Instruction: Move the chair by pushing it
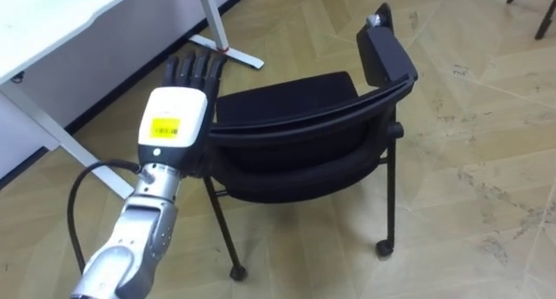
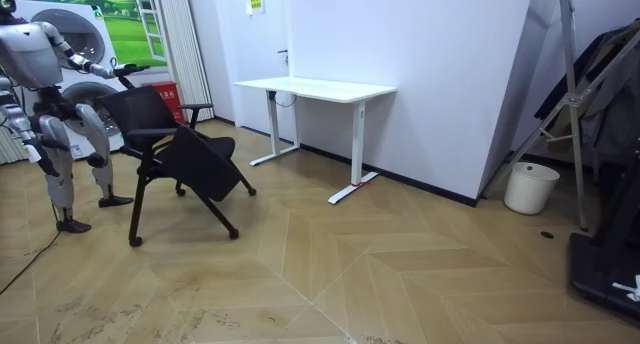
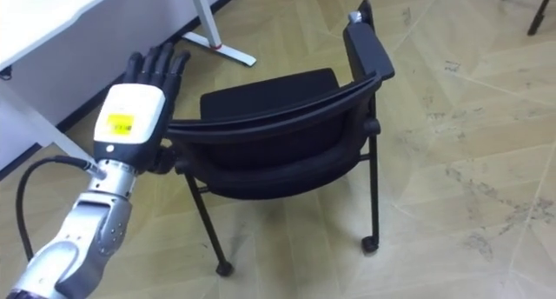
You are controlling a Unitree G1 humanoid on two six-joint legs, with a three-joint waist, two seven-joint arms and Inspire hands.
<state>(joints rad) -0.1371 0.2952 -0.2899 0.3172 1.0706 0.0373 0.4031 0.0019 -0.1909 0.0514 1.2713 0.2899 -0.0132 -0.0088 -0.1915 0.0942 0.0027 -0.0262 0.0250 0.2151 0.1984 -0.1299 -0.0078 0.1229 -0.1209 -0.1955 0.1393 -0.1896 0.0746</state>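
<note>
A black chair (image 1: 287, 95) with armrests and castors stands on the wood floor just ahead of me, its backrest (image 1: 295, 129) nearest me and its seat pointing away. My left hand (image 1: 178, 116) lies on the left end of the backrest by the armrest, fingers straight and open. The right armrest (image 1: 387, 56) sticks up at the far side. In the room view I stand at the left, behind the chair (image 2: 190, 159), which stands upright. My right hand (image 2: 32, 151) hangs by my side.
A white desk (image 1: 52, 12) stands to my left, its foot (image 1: 230, 51) close to the chair's left front. In the room view the desk (image 2: 315, 87) sits against the wall, and a white bin (image 2: 530, 187) stands at the far right. Open floor lies beyond the chair.
</note>
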